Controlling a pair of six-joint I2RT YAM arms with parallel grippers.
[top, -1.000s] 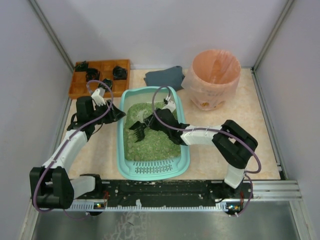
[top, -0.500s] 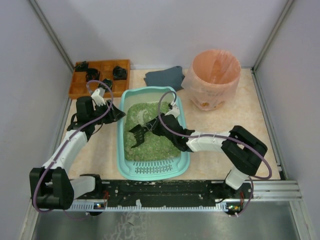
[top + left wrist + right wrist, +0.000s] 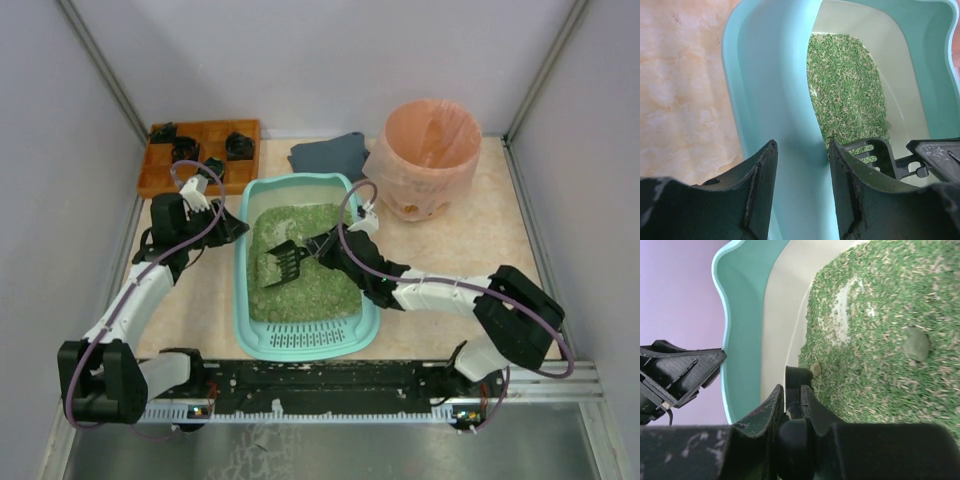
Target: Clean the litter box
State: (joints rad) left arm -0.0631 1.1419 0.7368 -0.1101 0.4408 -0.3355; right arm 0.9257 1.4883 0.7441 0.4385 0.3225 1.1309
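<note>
Your left gripper [image 3: 802,147] pinches the left wall of the litter box [image 3: 305,338], which sits mid-table. Your right gripper [image 3: 790,400] is clamped on the black scoop [image 3: 287,262]. The scoop's head is cut off in the right wrist view.

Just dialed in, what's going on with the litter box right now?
The left end effector straddles the left rim of the litter box, apparently clamping it steady. The right end effector holds a black scoop by its handle, slotted head over the green litter mid-box. A round clump lies on the litter, not in the scoop.
</note>
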